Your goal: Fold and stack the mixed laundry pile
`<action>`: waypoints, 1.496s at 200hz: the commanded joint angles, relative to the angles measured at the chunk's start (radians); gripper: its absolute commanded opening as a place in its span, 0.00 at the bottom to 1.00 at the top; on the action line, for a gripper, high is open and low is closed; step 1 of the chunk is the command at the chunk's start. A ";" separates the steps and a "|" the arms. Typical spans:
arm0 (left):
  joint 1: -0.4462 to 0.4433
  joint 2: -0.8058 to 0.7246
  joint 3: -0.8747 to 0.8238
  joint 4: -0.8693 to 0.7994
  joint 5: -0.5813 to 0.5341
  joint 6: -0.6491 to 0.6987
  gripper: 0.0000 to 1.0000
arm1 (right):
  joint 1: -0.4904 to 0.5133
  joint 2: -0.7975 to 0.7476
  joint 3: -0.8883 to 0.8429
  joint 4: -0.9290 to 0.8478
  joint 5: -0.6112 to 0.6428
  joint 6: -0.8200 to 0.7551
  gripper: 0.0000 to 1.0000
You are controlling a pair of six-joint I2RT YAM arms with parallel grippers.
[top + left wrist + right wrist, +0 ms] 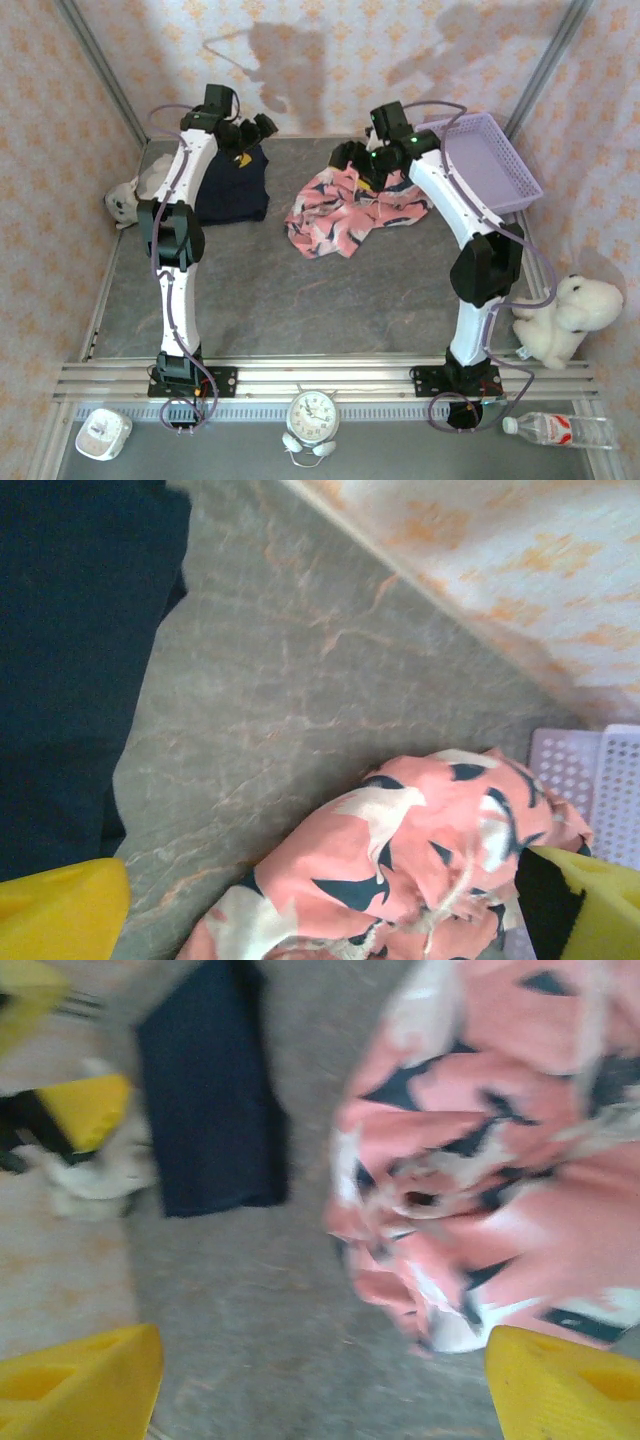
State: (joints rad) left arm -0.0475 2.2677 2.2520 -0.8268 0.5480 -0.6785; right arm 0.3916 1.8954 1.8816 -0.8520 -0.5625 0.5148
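The navy garment (232,185) lies flat as a neat rectangle at the back left of the table. My left gripper (255,128) hovers over its far edge, open and holding nothing. In the left wrist view the yellow fingertips (62,910) stand wide apart, the navy garment (70,660) to their left and the pink printed garment (400,860) below between them. That pink garment (345,210) lies crumpled at the middle back. My right gripper (352,158) hangs high above its far edge, open (320,1385) over bare table, with the pink cloth (500,1140) to the right and the navy garment (210,1100) further off.
A lavender lattice basket (490,160) stands tilted at the back right, close to the pink garment. A grey plush toy (125,200) lies by the left wall, and a white one (560,320) sits at the right. A clock (313,415), a bottle (560,430) and a white device (103,435) sit in front of the rails.
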 commanded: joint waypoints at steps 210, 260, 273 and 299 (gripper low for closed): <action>-0.235 -0.098 -0.282 -0.242 -0.310 0.387 0.00 | -0.192 0.340 0.146 -0.023 0.475 0.117 0.00; -0.157 -0.106 -0.080 -0.231 -0.249 0.334 0.07 | -0.180 0.126 0.299 -0.246 0.239 0.084 0.00; -0.167 -0.113 -0.054 -0.202 -0.202 0.327 0.26 | -0.167 0.055 0.226 -0.269 0.185 0.114 0.00; -0.195 -0.119 -0.040 -0.169 -0.151 0.313 0.57 | -0.134 -0.115 -0.105 -0.173 0.092 0.228 0.00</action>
State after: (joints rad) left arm -0.1913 2.1902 2.1830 -1.0203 0.3248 -0.3466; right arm 0.2230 1.8904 2.0193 -0.9951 -0.3470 0.6418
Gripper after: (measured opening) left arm 0.471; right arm 0.048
